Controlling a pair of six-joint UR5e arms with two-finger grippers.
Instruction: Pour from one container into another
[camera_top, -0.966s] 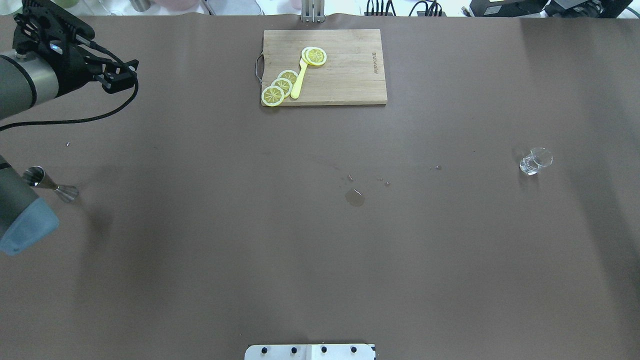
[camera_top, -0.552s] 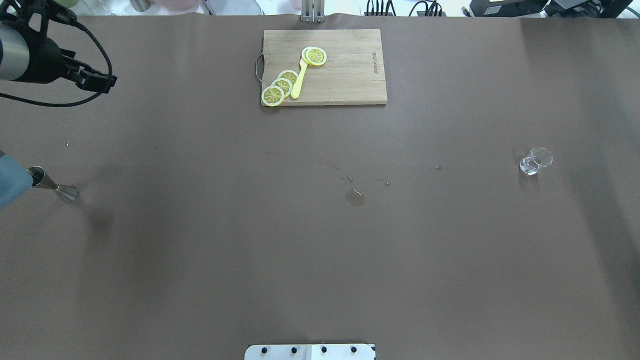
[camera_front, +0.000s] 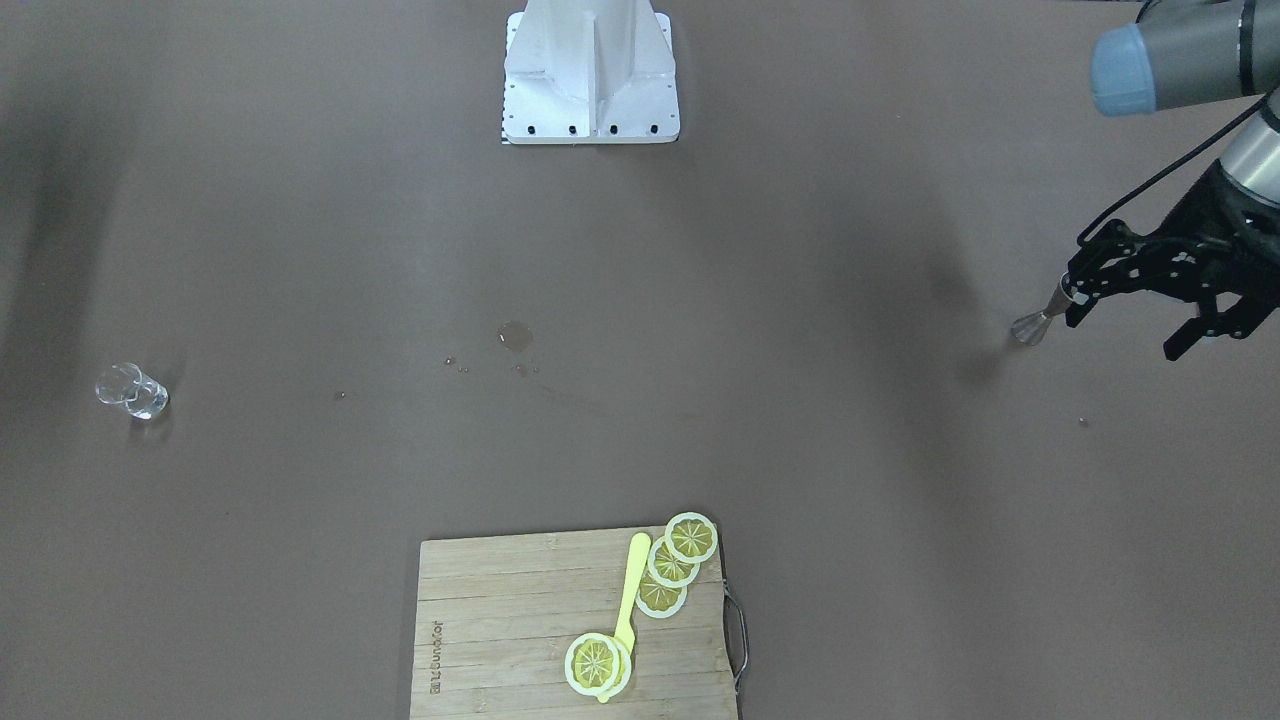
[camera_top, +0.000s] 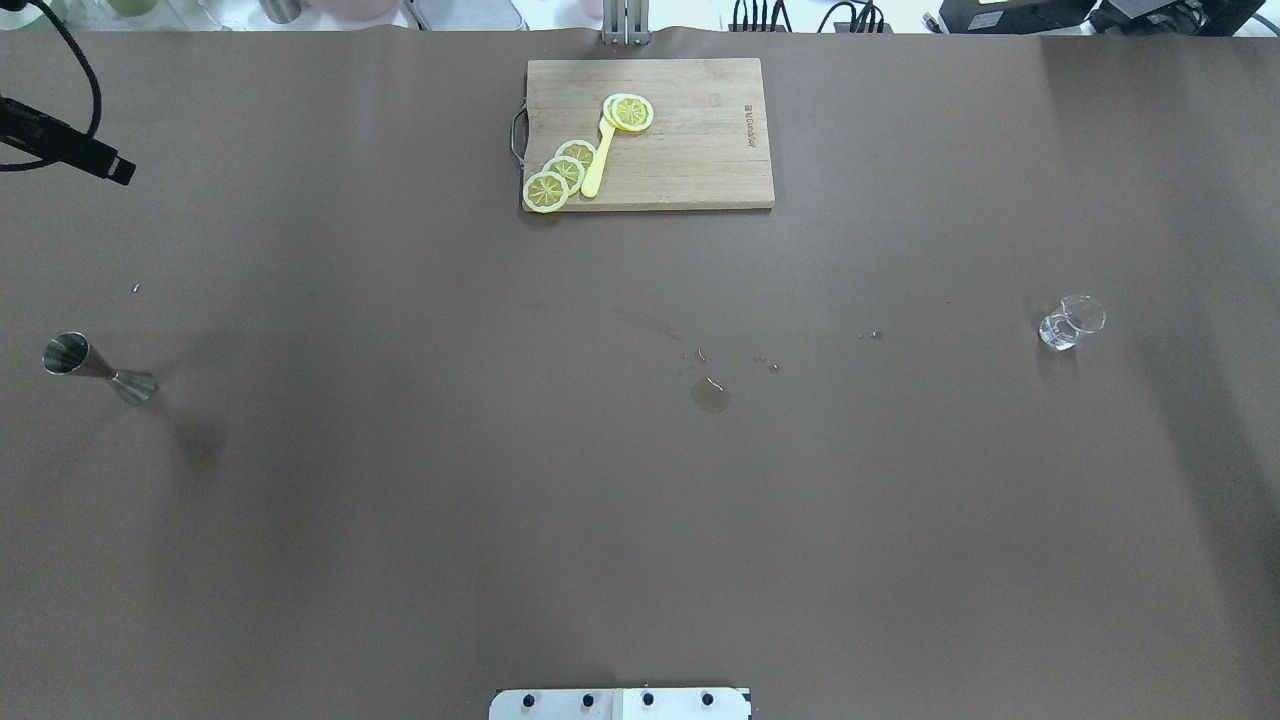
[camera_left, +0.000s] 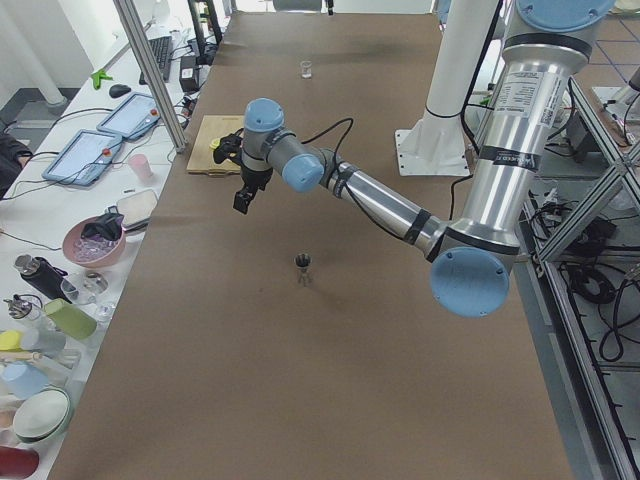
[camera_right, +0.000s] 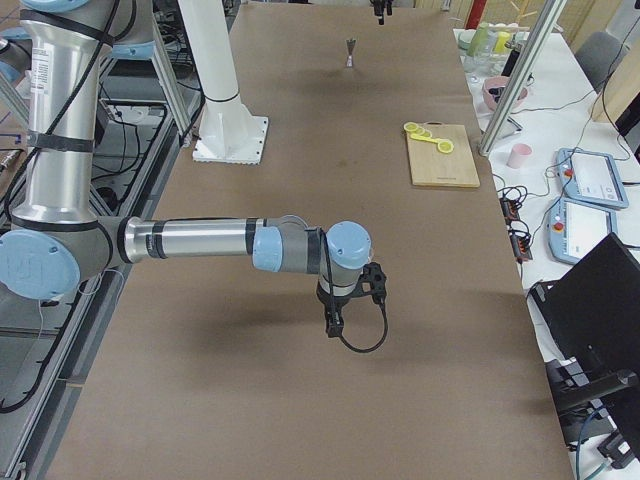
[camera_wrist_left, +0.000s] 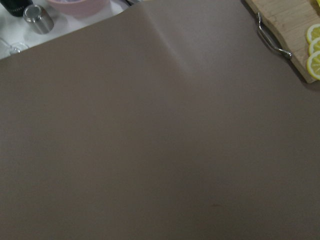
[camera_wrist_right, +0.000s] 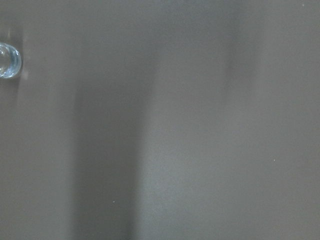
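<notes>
A metal jigger (camera_top: 95, 367) stands upright on the brown desk (camera_top: 640, 520) at the left edge of the overhead view. A small clear glass (camera_top: 1070, 322) stands far across from it, at the right of that view. Between them, near the middle of the frame, lie a small puddle (camera_top: 709, 395) and a few droplets. At the top centre a wooden cutting board (camera_top: 690, 150) carries lemon slices (camera_top: 560, 172) and a yellow utensil (camera_top: 598, 160). The left gripper (camera_front: 1122, 336) hangs at the right edge of the front-facing view, raised above the desk and apart from the jigger, its jaws spread and holding nothing. The right gripper (camera_right: 335, 318) hangs well above bare desk in the middle of the right side view. Its jaws are spread. Its wrist camera catches the glass at its left edge.
</notes>
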